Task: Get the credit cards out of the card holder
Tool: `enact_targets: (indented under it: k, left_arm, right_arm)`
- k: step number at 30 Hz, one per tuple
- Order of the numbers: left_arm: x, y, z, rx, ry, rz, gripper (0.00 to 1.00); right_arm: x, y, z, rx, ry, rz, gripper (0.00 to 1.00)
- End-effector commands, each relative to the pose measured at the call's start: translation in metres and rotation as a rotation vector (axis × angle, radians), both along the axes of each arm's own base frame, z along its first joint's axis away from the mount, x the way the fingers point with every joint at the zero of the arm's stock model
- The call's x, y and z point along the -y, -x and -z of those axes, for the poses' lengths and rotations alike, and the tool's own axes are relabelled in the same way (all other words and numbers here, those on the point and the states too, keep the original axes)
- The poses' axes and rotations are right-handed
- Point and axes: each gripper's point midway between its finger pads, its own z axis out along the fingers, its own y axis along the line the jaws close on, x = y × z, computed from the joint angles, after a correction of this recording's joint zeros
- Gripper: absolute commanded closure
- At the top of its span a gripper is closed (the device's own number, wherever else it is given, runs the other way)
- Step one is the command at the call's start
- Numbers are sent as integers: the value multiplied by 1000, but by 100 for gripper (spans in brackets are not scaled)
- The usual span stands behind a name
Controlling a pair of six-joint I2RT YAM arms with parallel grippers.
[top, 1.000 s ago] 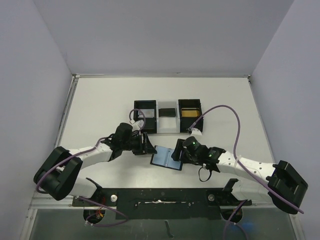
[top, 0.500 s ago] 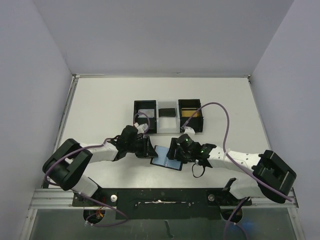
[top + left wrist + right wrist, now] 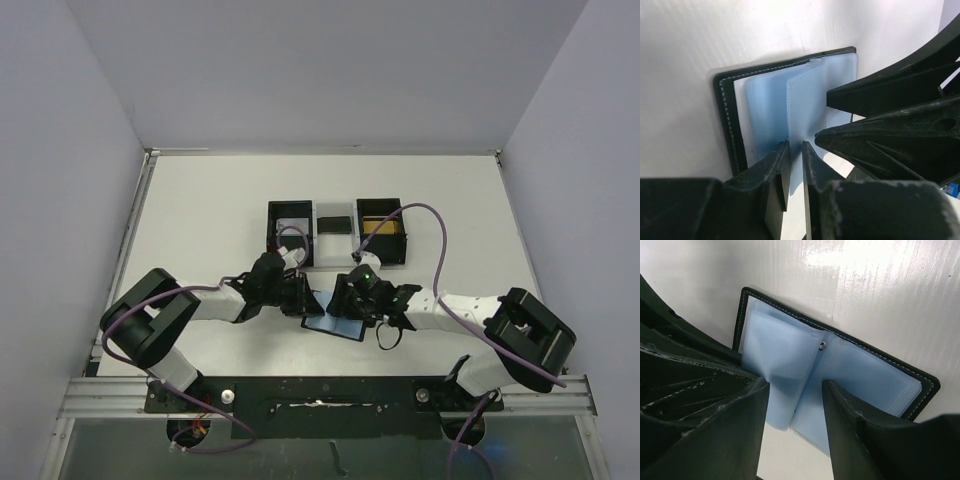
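Observation:
The card holder (image 3: 338,325) lies spread open on the table between my two grippers, black outside with pale blue pockets inside. In the left wrist view my left gripper (image 3: 795,147) is shut on a raised pale blue pocket leaf of the holder (image 3: 765,100). I cannot tell whether a card is in that leaf. My right gripper (image 3: 795,384) is open, its fingers astride the fold of the holder (image 3: 865,370). A gold-tan card (image 3: 380,227) lies in the right black box. No pale grey-blue card shows for certain.
Two black open-top boxes (image 3: 290,232) (image 3: 399,250) stand behind the holder, with a small plain black rectangle (image 3: 334,224) between them. The left box holds something pale. My grippers (image 3: 305,300) (image 3: 342,297) are almost touching over the holder.
Both grippers have moved in over the holder. The right gripper moved left onto it, and the left gripper came right to its left edge.

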Motion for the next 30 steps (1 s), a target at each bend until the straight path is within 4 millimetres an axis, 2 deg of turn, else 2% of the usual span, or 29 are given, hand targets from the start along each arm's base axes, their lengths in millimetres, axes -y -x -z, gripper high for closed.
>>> enact_targets:
  k: [1, 8, 10, 12, 14, 19, 24, 30]
  left_arm:
    - [26, -10, -27, 71, 104, 32, 88]
    - [27, -10, -35, 83, 116, 30, 97]
    - [26, -11, -40, 98, 112, 30, 97]
    - [22, -15, -41, 113, 77, 10, 90]
    - [12, -21, -35, 123, -5, -23, 79]
    - [-7, -24, -25, 140, -115, -63, 62]
    - [-8, -22, -17, 127, -148, -41, 59]
    - [-8, -20, -13, 129, -157, -31, 58]
  right_arm:
    - [-3, -4, -3, 9, -38, -3, 53]
    - [1, -9, -11, 14, -111, 7, 67]
    - [4, -11, -13, 14, -136, 10, 69]
    - [7, -12, -15, 12, -145, 16, 71]
    - [9, -13, -21, 18, -139, 6, 66]
    - [18, -15, -35, 55, -115, 28, 57]
    - [43, -10, -29, 25, -20, 106, 51]
    - [55, -1, -19, -6, -4, 151, 48]
